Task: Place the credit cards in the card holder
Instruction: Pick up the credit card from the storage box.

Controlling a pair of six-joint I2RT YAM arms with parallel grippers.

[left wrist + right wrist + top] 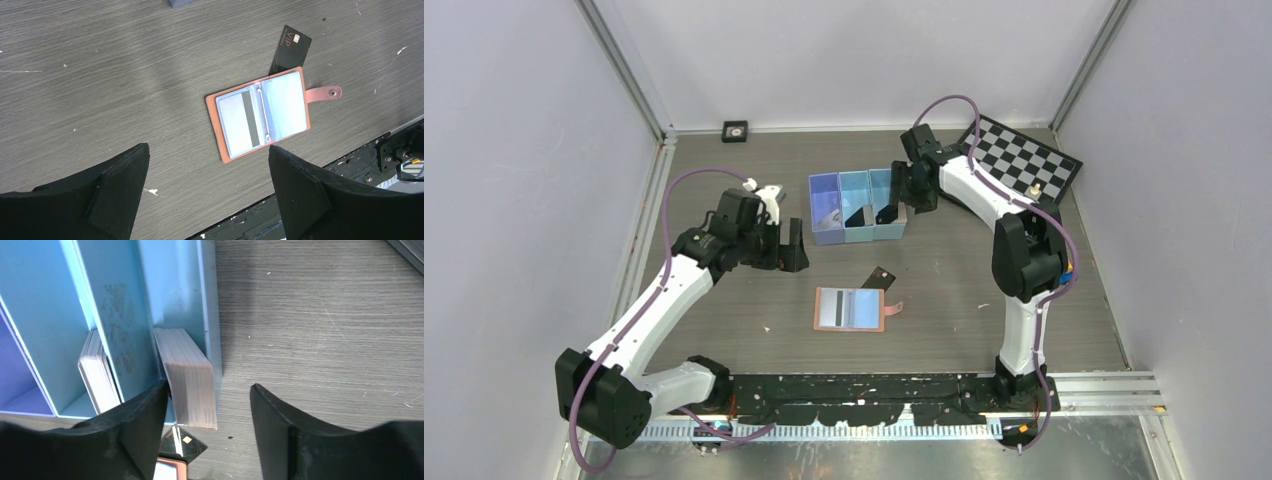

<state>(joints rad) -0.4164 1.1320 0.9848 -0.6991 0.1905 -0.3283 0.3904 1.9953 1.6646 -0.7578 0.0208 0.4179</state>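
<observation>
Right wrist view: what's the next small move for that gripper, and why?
Probably shift the right gripper a little toward the blue bin and lower it: its jaws are open, and the stack of cards leaning in the end compartment sits off-centre, near one finger.

1. The black card has its near end tucked under the card holder, so I cannot see that end.
2. The small print under its "VIP" mark is too fine for me to read.
3. On the right wrist view, the blue bin runs off the top and left edges. A divider half hides the middle stack. A finger of the right gripper is beside the end stack.
4. The left gripper shows me fingers cut off by the bottom edge.
5. From above, the small black object at the far wall is too small for me to identify.
</observation>
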